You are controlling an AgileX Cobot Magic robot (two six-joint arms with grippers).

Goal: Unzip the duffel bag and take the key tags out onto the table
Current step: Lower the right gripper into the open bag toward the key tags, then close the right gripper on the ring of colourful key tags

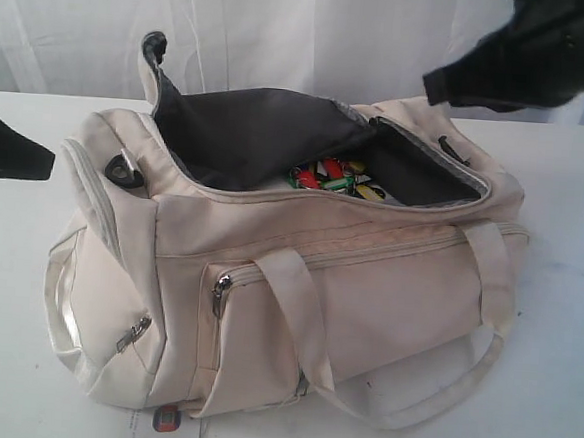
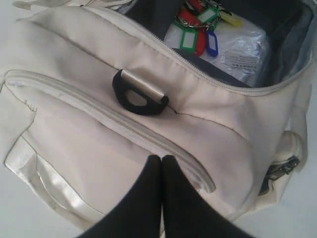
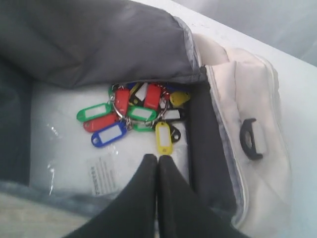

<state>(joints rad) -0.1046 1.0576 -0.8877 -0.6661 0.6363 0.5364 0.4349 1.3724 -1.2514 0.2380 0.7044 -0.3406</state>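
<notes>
Several key tags (image 3: pixel 136 116) inside duffel bag (image 1: pixel 388 286), just beyond closed right jaws.

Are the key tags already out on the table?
No, the key tags lie inside the open duffel bag, on a plastic packet.

key tags (image 3: pixel 136 115) in duffel bag (image 1: pixel 365 314) | duffel bag on table (image 1: pixel 567 298)

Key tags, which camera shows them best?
The right wrist view: it looks straight down into the open duffel bag, so nearly the whole bunch of key tags shows, colours distinct. The left wrist view catches only a few, partly cropped; the exterior view shows a small colourful cluster.
</notes>
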